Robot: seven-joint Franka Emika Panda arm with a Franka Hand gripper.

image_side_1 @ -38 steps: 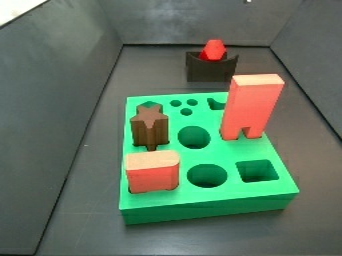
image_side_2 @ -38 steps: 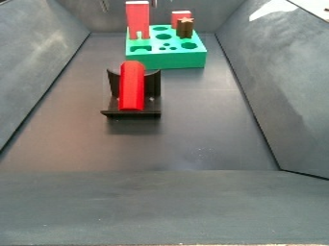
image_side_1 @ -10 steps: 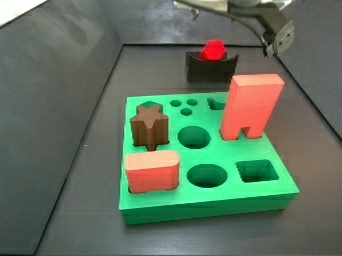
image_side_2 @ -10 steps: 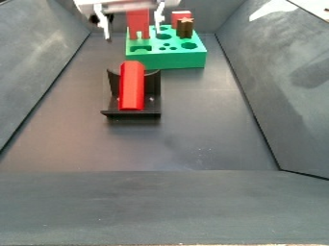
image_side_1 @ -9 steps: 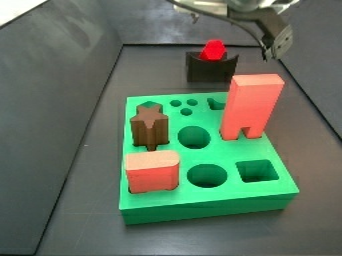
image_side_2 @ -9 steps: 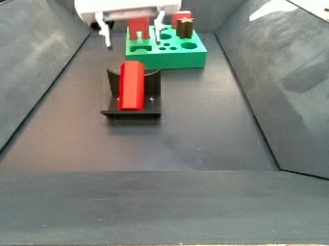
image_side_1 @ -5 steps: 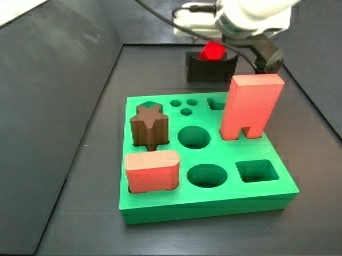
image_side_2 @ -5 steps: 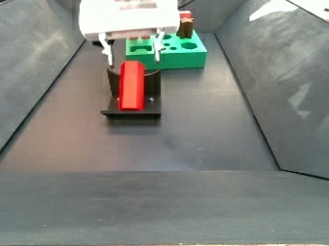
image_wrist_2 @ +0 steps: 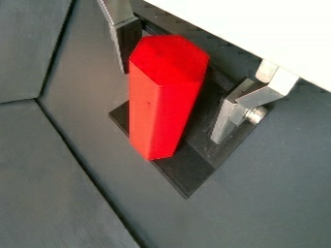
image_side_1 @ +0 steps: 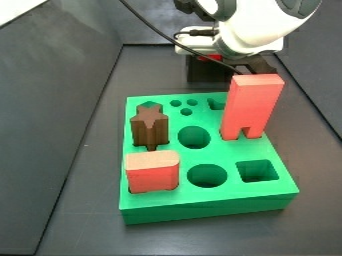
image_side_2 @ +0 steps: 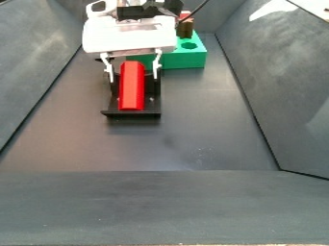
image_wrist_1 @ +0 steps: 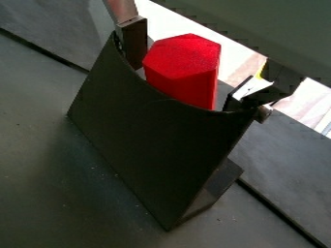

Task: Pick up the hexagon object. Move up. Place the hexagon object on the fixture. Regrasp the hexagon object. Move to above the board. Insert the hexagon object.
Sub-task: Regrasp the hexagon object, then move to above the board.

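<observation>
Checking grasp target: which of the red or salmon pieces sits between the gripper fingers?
The hexagon object, bright red, lying on the fixture with the gripper straddling it. Both salmon blocks stand in the board.

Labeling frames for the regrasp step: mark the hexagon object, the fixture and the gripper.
hexagon object [image_wrist_2: 165, 97]: a wrist view, on its long red side face.
fixture [image_wrist_1: 155, 136]: a wrist view, on its black front wall.
gripper [image_side_2: 129, 65]: a side view, midway between the fingertips, which straddle the bar's far end.

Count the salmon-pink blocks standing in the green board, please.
2: a tall block at the board's far right, and a short block at its near left corner. The gripper straddles the hexagon object.
</observation>
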